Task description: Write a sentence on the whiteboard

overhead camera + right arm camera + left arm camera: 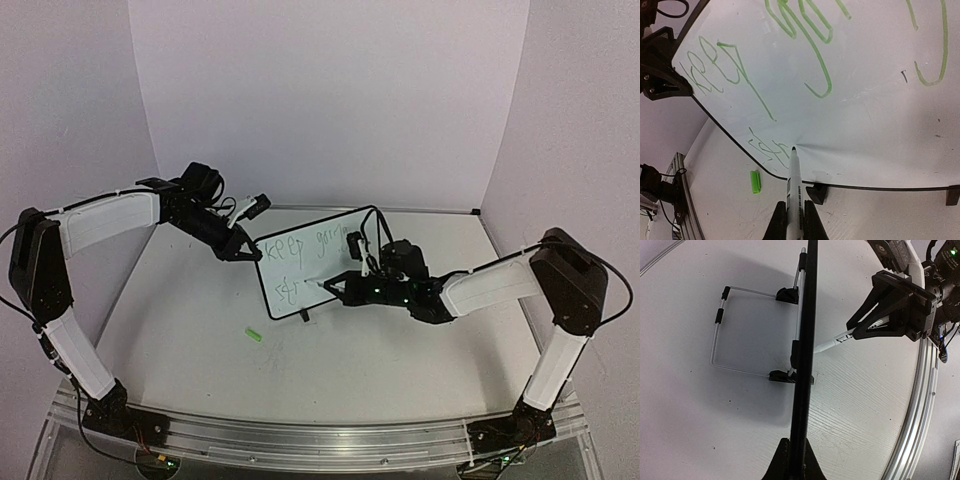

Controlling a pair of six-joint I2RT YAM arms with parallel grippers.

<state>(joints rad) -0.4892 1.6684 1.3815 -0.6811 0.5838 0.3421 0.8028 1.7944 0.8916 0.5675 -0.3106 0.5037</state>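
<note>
- Left claw (pixel 243 250): pinched tight on the left frame edge of the whiteboard (pixel 300 270). In the left wrist view the board is seen edge-on between the black fingers.
- Cap (pixel 254 335): small, bright green plastic, lying on the tabletop (pixel 400 350) just off the board's near-left corner.
- Whiteboard: glossy white, thin black rounded frame, two black feet. It stands mid-tabletop toward the far edge, leaning on a wire stand (pixel 720 325).
- Sentence (pixel 290 250): thin green handwriting. The top line reads "keep", then a word starting "go" that is partly hidden. The lower line is only a few strokes near the left edge, about "st".
- Marker (pixel 794 175): white barrel with black print too small to read; its dark tip touches the board on the lower line.
- Right claw (pixel 792 220): narrow, clamped on the marker barrel.
</note>
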